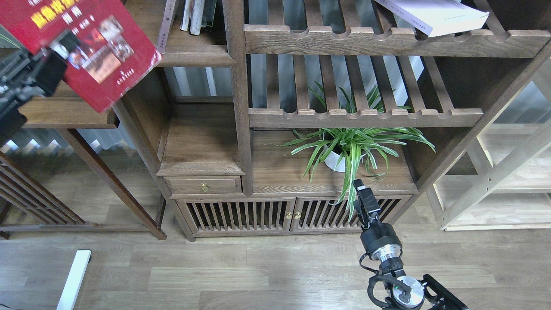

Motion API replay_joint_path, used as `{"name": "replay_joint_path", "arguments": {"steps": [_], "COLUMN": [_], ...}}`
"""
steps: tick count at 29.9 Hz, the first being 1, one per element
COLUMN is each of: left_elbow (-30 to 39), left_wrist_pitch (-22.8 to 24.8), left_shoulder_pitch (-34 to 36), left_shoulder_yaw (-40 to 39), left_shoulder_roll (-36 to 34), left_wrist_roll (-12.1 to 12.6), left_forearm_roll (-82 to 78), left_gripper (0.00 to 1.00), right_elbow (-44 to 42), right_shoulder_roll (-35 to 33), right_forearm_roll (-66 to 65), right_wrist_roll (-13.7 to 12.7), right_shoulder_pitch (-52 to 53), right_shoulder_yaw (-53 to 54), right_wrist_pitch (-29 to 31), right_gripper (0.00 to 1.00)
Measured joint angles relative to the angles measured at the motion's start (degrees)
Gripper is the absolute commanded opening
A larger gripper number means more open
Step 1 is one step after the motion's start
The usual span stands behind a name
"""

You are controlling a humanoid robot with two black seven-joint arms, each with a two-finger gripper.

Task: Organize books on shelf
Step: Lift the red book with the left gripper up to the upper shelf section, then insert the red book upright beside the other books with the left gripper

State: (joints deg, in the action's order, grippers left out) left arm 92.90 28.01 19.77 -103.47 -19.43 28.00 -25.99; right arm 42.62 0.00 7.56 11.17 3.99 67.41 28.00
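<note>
Setting: walnut-coloured bookcase is seen standing on wood-plank flooring, with slatted racks to the right and a pale shelving unit at the far right.
Shelf: the shelf, a solid dark plank with a rounded front edge, is seen at upper left; 3 or so thin upright books and 1 leaning spine are already stood on it.
Red book: the red book is held tilted in the air at the upper-left corner, its lower corner lying just in front of the shelf's left end; part of the cover is cut off by the frame edge.
White book: a thick white book is seen lying flat on the top slatted rack.
Plant: a potted plant is stood on the cabinet top.
Left claw: the left claw is clamped on the red book's lower cover.
Right claw: the right claw is poised low before the plant, holding nothing; whether its fingers are parted cannot be told.
Step in hand: carrying of the red book up to the shelf is judged to be under way.
Next move: the book would need to be turned upright and slid in beside the standing books.
</note>
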Motion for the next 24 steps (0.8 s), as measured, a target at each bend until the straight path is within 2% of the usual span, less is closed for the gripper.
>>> {"name": "replay_joint_path", "arguments": {"steps": [8,24], "left_elbow": [-2.8,-11.1], "left_wrist_pitch": [0.0,0.0], "left_shoulder_pitch": [3.5,14.8], "left_shoulder_yaw": [1.5,8.7], "left_shoulder_roll": [-5.9,-7.4], "left_wrist_roll": [0.0,0.0], "left_forearm_roll": [0.0,-0.2], "left_gripper": [0.03,0.03], "right_elbow": [0.1,0.1], "right_shoulder_roll": [0.0,0.0], "right_forearm_roll": [0.0,0.1], "right_wrist_roll": [0.1,0.2], "right_shoulder_pitch": [0.0,-0.1], "right_shoulder_yaw": [-0.1,-0.2], "right_wrist_pitch": [0.0,0.0], "right_gripper": [1.0,1.0]}}
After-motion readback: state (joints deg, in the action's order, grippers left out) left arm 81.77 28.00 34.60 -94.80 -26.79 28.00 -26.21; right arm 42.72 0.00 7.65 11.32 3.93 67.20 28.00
